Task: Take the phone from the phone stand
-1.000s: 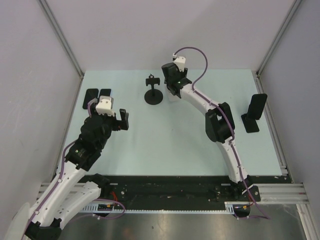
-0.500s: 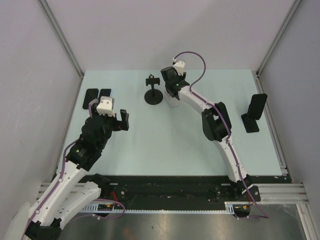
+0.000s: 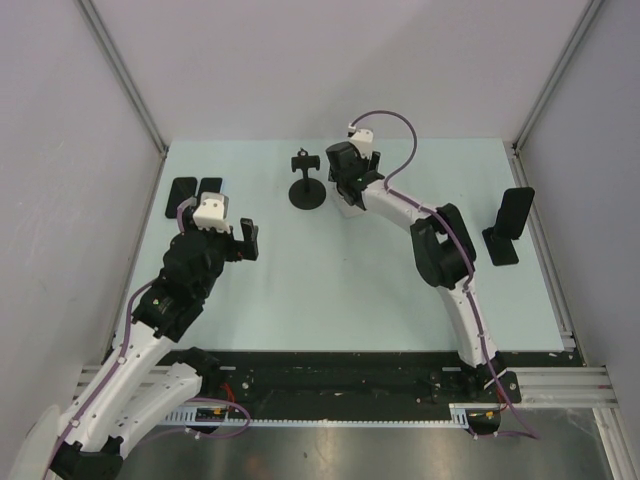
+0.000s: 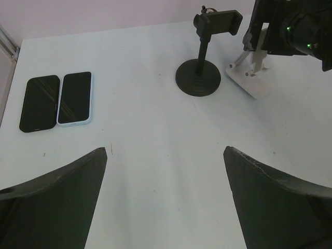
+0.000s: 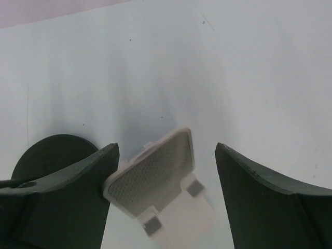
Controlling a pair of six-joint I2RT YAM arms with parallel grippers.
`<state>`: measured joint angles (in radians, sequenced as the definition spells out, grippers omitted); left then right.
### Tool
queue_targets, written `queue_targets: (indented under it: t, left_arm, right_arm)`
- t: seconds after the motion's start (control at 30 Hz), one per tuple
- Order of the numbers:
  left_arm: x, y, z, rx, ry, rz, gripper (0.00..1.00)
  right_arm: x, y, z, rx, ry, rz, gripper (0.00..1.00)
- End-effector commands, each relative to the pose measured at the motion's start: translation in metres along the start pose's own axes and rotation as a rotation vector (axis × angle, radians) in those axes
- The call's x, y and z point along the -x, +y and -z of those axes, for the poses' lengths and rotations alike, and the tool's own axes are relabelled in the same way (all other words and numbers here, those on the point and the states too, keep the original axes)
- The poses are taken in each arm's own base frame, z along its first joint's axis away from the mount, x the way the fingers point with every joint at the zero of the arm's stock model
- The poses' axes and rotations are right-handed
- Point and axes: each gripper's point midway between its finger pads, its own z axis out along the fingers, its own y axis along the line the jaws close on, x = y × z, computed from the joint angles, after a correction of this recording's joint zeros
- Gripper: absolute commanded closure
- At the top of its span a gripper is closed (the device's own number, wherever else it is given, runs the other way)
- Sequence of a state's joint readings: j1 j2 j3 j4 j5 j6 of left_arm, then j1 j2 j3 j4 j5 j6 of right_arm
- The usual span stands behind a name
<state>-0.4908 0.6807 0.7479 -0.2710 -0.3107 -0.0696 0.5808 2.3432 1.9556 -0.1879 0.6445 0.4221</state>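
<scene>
A black phone (image 3: 517, 208) leans upright on a black phone stand (image 3: 500, 250) at the table's right edge, far from both grippers. My right gripper (image 3: 347, 190) (image 5: 166, 148) is at the back centre, open, its jaws on either side of an empty white folding stand (image 5: 155, 181) (image 3: 346, 208). The left finger sits against that stand's edge. My left gripper (image 3: 245, 238) (image 4: 165, 150) hovers open over bare table at the left, holding nothing.
Two phones (image 4: 39, 102) (image 4: 75, 97) lie flat side by side at the back left. A black pole stand with a round base (image 3: 307, 192) (image 4: 198, 78) and an empty clamp stands just left of the white stand. Walls enclose the table.
The right gripper's jaws have spread wider around the white stand, and its wrist has moved slightly down. The left arm has stayed still.
</scene>
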Motion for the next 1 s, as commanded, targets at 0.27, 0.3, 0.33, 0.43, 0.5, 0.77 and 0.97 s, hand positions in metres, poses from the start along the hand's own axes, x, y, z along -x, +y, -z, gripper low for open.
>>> queue_targets:
  t: [0.27,0.3,0.33,0.43,0.5,0.77,0.97]
  left_arm:
    - [0.004,-0.003,-0.002,-0.016,-0.021,-0.018,0.0]
    - [0.005,-0.004,-0.003,-0.017,-0.021,-0.018,0.0]
    - [0.005,-0.004,-0.002,-0.019,-0.023,-0.017,0.0]
    - [0.005,-0.005,-0.002,-0.025,-0.022,-0.014,0.0]
    - [0.005,-0.007,-0.002,-0.033,-0.022,-0.015,0.0]
    - [0.005,-0.007,-0.002,-0.034,-0.023,-0.014,0.0]
    - [0.003,-0.007,-0.003,-0.034,-0.016,-0.018,0.0]
  right_arm:
    - [0.081,-0.003,0.079,0.182,-0.11,-0.087,0.1]
    - [0.068,-0.011,0.078,0.185,-0.085,-0.073,0.1]
    - [0.073,-0.01,0.09,0.244,-0.079,-0.072,0.11]
    - [0.053,-0.019,0.102,0.333,-0.006,-0.072,0.15]
    - [0.041,-0.025,0.105,0.362,0.038,-0.09,0.17]
    - [-0.027,-0.04,0.095,0.412,0.217,-0.204,0.54]
    - [-0.065,-0.032,0.077,0.424,0.313,-0.337,0.74]
